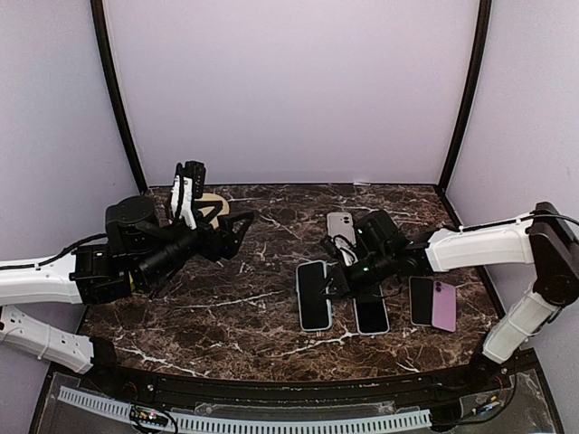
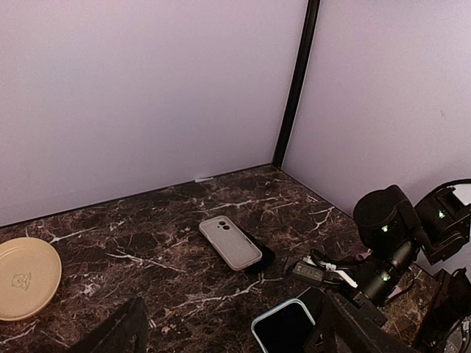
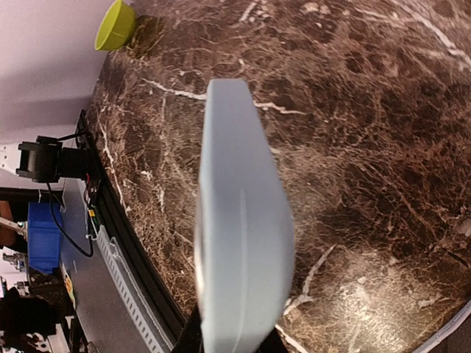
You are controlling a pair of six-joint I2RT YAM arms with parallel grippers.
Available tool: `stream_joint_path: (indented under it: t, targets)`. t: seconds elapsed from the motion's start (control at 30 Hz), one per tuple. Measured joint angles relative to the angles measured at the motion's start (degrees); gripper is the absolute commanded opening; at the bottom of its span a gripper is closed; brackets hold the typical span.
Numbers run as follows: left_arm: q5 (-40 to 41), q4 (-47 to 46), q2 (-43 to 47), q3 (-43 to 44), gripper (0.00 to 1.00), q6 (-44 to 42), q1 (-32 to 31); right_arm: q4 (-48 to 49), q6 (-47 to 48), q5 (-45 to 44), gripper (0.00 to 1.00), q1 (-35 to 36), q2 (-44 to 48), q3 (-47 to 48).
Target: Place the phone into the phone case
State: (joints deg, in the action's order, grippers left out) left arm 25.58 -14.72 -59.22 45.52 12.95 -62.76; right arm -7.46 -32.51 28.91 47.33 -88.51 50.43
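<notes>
A light-blue phone [image 1: 314, 296] with a black screen is held up above the table's middle. My right gripper [image 1: 336, 282] is shut on its right edge. In the right wrist view [image 3: 232, 342] the phone's pale blue side [image 3: 239, 220] fills the space between the fingers. It also shows in the left wrist view [image 2: 283, 327]. A pale grey phone case [image 1: 341, 226] lies back up farther away, partly over a black slab [image 2: 259, 255]. It appears in the left wrist view [image 2: 229, 242] too. My left gripper [image 1: 240, 223] is open and empty above the table's left [image 2: 235, 340].
A second dark-screened phone [image 1: 371, 315] lies right of the held one. A black and a purple phone [image 1: 432, 303] lie farther right. A tan plate [image 1: 210, 203] sits at the back left [image 2: 26, 278]. The table's front rail [image 3: 125, 243] runs nearby.
</notes>
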Motion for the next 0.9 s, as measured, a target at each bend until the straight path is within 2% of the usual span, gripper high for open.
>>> stream_joint_path:
  t: [0.27, 0.3, 0.37, 0.43, 0.53, 0.73, 0.9]
  targets:
    - [0.9, 1.6, -0.1, 0.0, 0.82, 0.8, 0.7, 0.2, -2.5, 1.3, 0.00, -2.8, -5.4, -0.8]
    - [0.9, 1.6, -0.1, 0.0, 0.82, 0.9, 0.8, 0.0, -2.5, 1.5, 0.03, -2.9, -5.5, -0.8]
    - [0.9, 1.7, -0.1, 0.0, 0.82, 1.0, 0.9, 0.0, -2.5, 1.7, 0.19, -3.3, -5.7, -0.8]
    - [0.9, 1.7, -0.1, 0.0, 0.82, 1.2, 1.0, -0.3, -2.5, 1.4, 0.29, -3.7, -6.0, -0.7]
    - [0.9, 1.7, -0.1, 0.0, 0.82, 1.3, 1.4, -3.1, -1.7, -1.8, 0.37, -4.0, -7.7, -0.1]
    - [0.8, 1.7, -0.1, 0.0, 0.82, 1.4, 2.0, -7.0, -1.2, -6.8, 0.42, -4.2, -9.9, 0.8]
    - [0.5, 1.7, -0.1, 0.0, 0.82, 1.5, 2.3, -11.0, -0.9, -13.5, 0.67, -3.1, -9.9, 3.7]
